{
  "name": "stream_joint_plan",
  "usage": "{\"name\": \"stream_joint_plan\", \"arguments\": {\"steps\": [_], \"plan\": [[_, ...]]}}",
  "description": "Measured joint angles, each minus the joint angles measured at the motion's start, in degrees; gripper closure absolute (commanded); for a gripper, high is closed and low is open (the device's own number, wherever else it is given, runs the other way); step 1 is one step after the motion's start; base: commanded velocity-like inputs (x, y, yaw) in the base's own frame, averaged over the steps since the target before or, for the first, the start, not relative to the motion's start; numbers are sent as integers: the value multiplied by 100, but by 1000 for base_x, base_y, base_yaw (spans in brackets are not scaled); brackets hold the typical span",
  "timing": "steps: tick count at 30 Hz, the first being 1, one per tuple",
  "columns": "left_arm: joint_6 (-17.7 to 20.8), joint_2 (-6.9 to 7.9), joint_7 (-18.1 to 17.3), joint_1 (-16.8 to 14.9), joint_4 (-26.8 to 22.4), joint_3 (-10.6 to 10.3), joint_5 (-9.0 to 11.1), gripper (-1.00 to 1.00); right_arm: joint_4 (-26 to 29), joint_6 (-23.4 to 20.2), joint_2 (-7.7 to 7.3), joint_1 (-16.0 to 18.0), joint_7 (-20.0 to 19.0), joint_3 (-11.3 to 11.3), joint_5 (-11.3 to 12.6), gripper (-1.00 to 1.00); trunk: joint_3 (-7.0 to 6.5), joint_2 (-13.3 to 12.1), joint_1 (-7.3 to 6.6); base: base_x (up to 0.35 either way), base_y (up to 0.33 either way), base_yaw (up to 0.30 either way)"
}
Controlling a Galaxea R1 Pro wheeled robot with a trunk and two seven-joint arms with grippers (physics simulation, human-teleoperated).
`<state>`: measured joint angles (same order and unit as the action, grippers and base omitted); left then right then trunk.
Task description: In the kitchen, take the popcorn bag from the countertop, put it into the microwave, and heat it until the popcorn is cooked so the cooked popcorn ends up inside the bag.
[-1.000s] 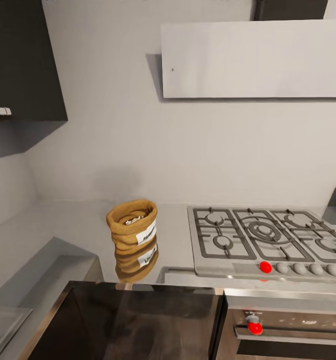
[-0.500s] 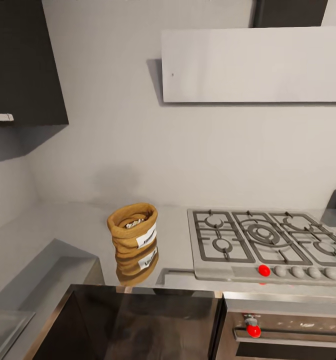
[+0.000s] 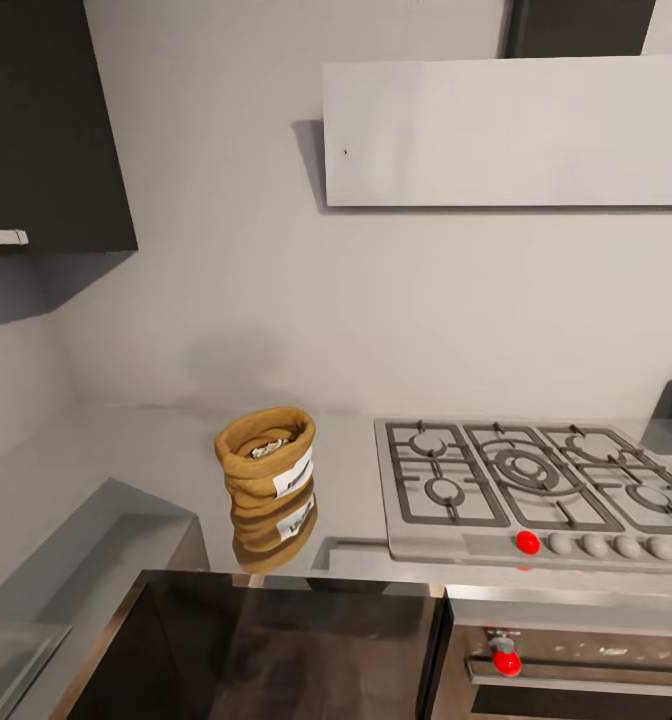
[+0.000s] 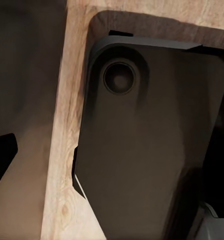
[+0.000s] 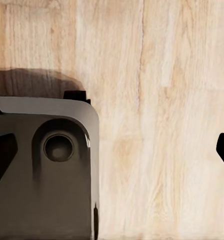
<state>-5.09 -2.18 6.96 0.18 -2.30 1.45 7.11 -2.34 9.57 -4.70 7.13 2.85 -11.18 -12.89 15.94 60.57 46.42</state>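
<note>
Popcorn bag stands upright on the countertop beside the hob; either pincer's state is indiscernible.

Soft even light, glossy countertop mirroring the popcorn bag, faint wall shadows, dim wrist views

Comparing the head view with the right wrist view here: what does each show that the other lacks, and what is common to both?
Head view: the popcorn bag upright on the countertop, left of the gas hob, with whitish popcorn visible in its mouth. Right wrist view: a wooden floor and a dark robot base. Shared: nothing identifiable; neither picture lets me judge the grippers.
</note>
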Motion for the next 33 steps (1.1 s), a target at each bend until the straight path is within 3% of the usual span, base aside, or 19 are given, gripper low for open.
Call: {"name": "stream_joint_plan", "arguments": {"steps": [9, 21, 24, 27, 31, 33], "plan": [[4, 3, -9, -2, -6, 3, 4, -100, 99, 288, -2, -122, -8, -33, 5, -100, 0, 0, 2, -139, 0, 0], [3, 9, -25, -2, -8, 3, -1, -100, 99, 289, 15, -119, -14, -28, -10, -100, 0, 0, 0, -11, 0, 0], [3, 9, -31, -1, -8, 3, -1, -100, 107, 236, 22, -119, -10, 58, -43, -100, 0, 0, 0, 0, 0, 0], [3, 9, -31, -2, -8, 3, 0, -100, 353, -457, 128, -112, -2, 354, -278, -100, 0, 0, 0, 0, 0, 0], [2, 7, -31, -2, -7, 3, 0, -100, 1550, -1734, 698, -107, 1, 702, -532, -100, -1, 0, 0, 0, 0, 0], [2, 8, -33, -2, -6, 2, 0, -100, 2261, -2492, 916, -106, -52, 1123, -734, -100, -1, 0, 0, 0, 0, 0]]}}
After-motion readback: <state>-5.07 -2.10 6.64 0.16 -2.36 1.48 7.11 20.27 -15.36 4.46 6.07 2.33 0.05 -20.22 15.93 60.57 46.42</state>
